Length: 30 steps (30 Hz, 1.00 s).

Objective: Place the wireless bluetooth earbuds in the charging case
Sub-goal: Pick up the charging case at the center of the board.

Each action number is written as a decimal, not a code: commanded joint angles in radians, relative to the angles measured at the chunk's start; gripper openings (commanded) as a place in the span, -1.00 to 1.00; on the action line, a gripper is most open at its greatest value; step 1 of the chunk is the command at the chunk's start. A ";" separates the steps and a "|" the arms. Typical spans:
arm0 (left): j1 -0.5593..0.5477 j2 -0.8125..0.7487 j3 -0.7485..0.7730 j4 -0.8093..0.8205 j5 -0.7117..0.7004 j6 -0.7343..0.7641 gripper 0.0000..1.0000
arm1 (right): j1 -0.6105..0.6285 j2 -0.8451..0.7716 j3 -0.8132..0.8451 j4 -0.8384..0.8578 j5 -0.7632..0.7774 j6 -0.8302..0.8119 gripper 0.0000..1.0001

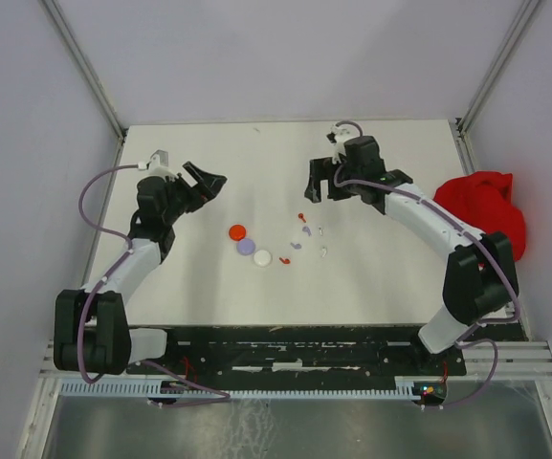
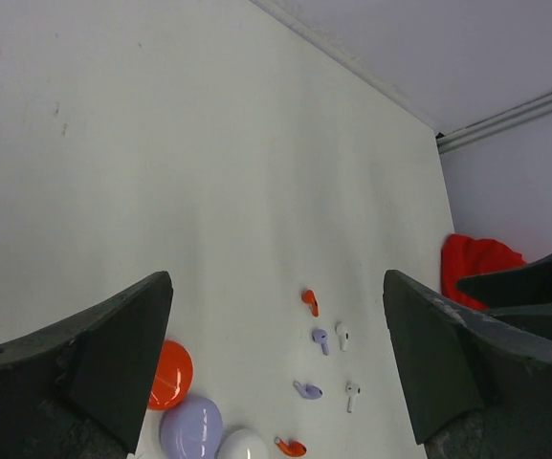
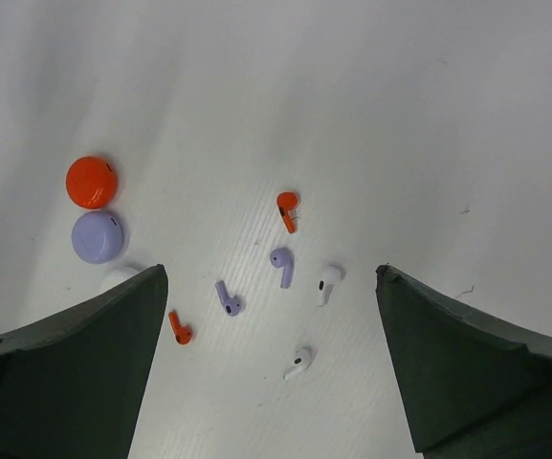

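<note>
Item: earbuds (image 3: 279,258) | lying scattered just in front of right gripper (image 1: 322,189), which is hovering nearer, jaws gaping wide | left gripper (image 1: 209,179) waiting farther off, equally wide.

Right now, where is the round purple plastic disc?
The round purple disc lies near the centre of the top view, between the round red disc and round white disc, left of the earbuds.

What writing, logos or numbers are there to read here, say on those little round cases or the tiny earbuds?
None can be read. The red case, purple case, white case, earbuds and red cloth all look plain; any marking on them is too small to tell.
</note>
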 commanded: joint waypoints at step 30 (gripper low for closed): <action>-0.070 -0.068 0.004 -0.244 -0.213 0.021 0.89 | 0.467 0.408 0.395 -0.167 0.298 -0.199 0.78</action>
